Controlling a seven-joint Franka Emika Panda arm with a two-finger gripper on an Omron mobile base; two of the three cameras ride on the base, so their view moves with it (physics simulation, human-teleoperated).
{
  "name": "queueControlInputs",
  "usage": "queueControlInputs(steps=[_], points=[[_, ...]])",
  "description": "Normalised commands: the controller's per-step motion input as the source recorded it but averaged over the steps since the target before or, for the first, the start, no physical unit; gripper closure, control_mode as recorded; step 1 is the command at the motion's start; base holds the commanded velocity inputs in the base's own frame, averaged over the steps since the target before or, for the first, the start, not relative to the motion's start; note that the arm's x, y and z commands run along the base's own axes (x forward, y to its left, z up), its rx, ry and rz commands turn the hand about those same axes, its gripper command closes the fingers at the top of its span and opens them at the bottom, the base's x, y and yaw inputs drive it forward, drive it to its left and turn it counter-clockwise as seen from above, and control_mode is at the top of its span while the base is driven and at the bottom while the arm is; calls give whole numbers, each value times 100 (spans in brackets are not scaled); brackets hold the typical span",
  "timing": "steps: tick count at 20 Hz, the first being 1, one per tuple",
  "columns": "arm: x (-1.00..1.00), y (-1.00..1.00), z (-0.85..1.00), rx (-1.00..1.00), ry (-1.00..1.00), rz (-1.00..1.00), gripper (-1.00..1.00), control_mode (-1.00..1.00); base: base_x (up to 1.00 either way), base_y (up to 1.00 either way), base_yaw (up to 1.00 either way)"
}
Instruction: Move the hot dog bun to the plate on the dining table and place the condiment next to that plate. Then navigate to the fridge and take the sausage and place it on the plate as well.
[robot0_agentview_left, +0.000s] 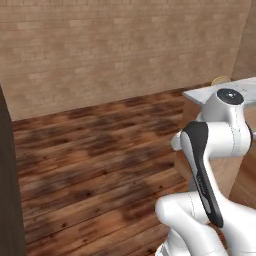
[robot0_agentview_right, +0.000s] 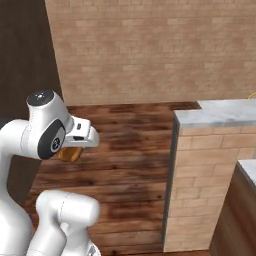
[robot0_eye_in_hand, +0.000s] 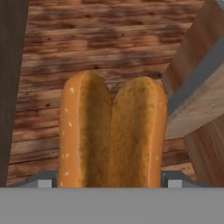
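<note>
Hot dog bun (robot0_eye_in_hand: 113, 133) sits between the fingers (robot0_eye_in_hand: 43, 180), clamped across its width, carried above the wood floor (robot0_agentview_left: 100, 150); marble worktop (robot0_agentview_right: 225, 112) to the right. We judge it light, soft, easily crushed; hold its outer flanks gently, never the split

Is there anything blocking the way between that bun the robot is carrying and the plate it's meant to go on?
The gripper holds the hot dog bun over bare wood floor. The dining table rises to the right; its wood side stands between, so the bun must go over the marble edge.
</note>
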Motion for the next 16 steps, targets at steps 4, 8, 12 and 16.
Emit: queueControlInputs(steps=[4,8,12,16], points=[[0,0,0,0,0,0,100,100,100,47,-31],[0,0,0,0,0,0,100,100,95,63,-35],[0,0,0,0,0,0,100,100,83,75,-41],[0,0,0,0,0,0,100,100,85,73,-46]])
